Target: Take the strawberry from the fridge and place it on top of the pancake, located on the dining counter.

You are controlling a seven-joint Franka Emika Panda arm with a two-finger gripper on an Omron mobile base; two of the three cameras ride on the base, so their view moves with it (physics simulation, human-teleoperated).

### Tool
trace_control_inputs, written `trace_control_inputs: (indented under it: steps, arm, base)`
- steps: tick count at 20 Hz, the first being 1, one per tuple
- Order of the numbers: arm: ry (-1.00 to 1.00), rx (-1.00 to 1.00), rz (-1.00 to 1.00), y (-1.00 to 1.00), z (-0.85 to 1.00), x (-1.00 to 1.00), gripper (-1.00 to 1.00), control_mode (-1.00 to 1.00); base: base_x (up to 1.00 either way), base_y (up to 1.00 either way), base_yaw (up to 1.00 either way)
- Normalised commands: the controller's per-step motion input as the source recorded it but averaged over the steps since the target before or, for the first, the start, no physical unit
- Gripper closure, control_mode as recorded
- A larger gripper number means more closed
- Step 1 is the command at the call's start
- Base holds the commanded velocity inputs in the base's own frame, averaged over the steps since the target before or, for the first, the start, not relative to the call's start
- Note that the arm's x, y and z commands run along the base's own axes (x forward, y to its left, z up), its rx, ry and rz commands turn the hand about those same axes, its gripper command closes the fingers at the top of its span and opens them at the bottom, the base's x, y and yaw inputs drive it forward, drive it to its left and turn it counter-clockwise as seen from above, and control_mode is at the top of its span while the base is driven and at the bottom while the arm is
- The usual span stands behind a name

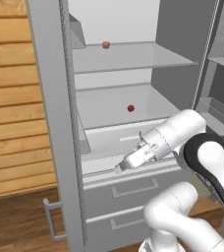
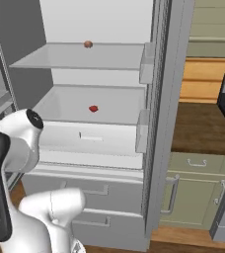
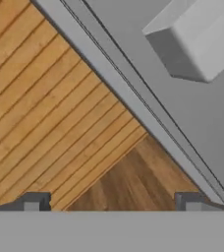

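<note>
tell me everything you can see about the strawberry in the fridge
The strawberry is a tiny rounded red fruit, much smaller than the gripper. It lies alone on the pale lower shelf of the open fridge, toward the middle, touching only the shelf surface. A similar small brownish fruit sits on the shelf above it. Nothing holds it: the gripper is open, lower down in front of the drawers. Its fine surface detail is too small to make out.
</note>
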Motion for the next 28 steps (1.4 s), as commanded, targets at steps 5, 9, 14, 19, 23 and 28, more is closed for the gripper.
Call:
trace_control_inputs:
  steps: [5, 9, 14, 19, 23, 28]
  arm:
    - [-0.20, -0.14, -0.52, -0.61, 0.02, -0.17, -1.00, -1.00]
    - [-0.16, -0.23, -0.49, -0.53, -0.20, -0.06, -1.00, -1.00]
    - [-0.01, -0.26, -0.43, -0.45, -0.63, 0.06, -1.00, -1.00]
    - [0.01, -0.11, -0.38, -0.41, -0.55, 0.20, -1.00, -1.00]
    - [0.03, 0.00, -0.30, -0.31, -0.33, 0.19, -1.00, -1.00]
    - [0.08, 0.00, -0.11, -0.08, -0.23, 0.12, -1.00, -1.00]
  base:
    - [0.00, 0.00, 0.00]
    - [0.00, 0.00, 0.00]
    - [0.00, 0.00, 0.00]
    - [0.00, 0.00, 0.00]
    - [0.00, 0.00, 0.00]
    - [0.00, 0.00, 0.00]
